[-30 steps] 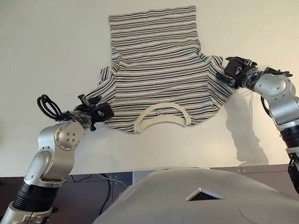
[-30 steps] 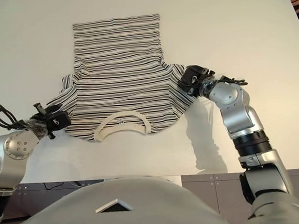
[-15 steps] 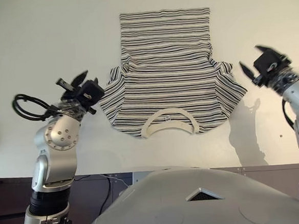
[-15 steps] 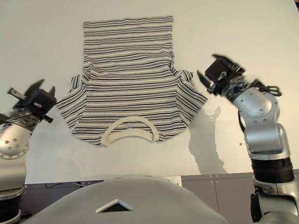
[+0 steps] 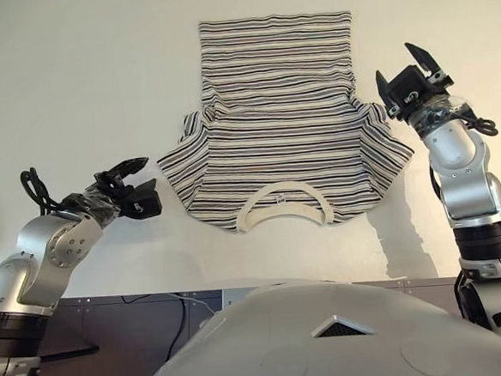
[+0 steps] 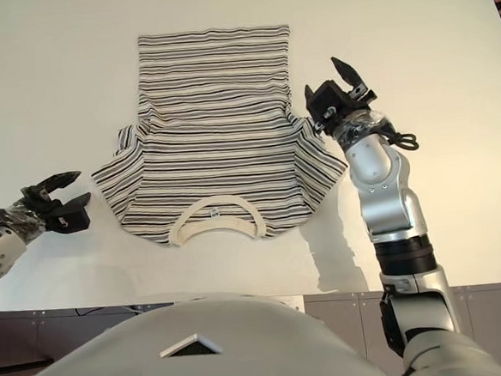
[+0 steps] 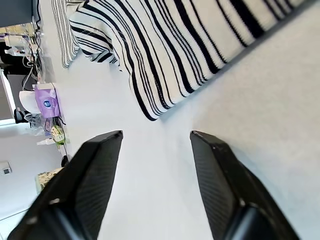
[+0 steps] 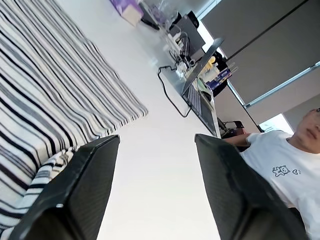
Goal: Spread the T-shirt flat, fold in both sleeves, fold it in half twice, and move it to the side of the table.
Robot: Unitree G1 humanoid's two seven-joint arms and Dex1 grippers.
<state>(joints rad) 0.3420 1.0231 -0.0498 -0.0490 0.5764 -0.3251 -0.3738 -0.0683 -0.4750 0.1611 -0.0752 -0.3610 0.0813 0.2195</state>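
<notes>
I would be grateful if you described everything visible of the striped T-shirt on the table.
The black-and-cream striped knit T-shirt lies spread on the white table, its cream ribbed collar nearest the robot, hem farthest. Both short sleeves sit crumpled at its sides, not folded in. Only the table touches it.

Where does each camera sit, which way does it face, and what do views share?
Eye views: on the head, looking forward and down at the T-shirt on the table; both arms, left claw and right claw open.
Left wrist: on the left arm, low along the table towards the T-shirt's edge; own fingers frame it.
Right wrist: on the right arm, across the T-shirt to the room beyond; own fingers frame it.
Shared: T-shirt and table in all.
</notes>
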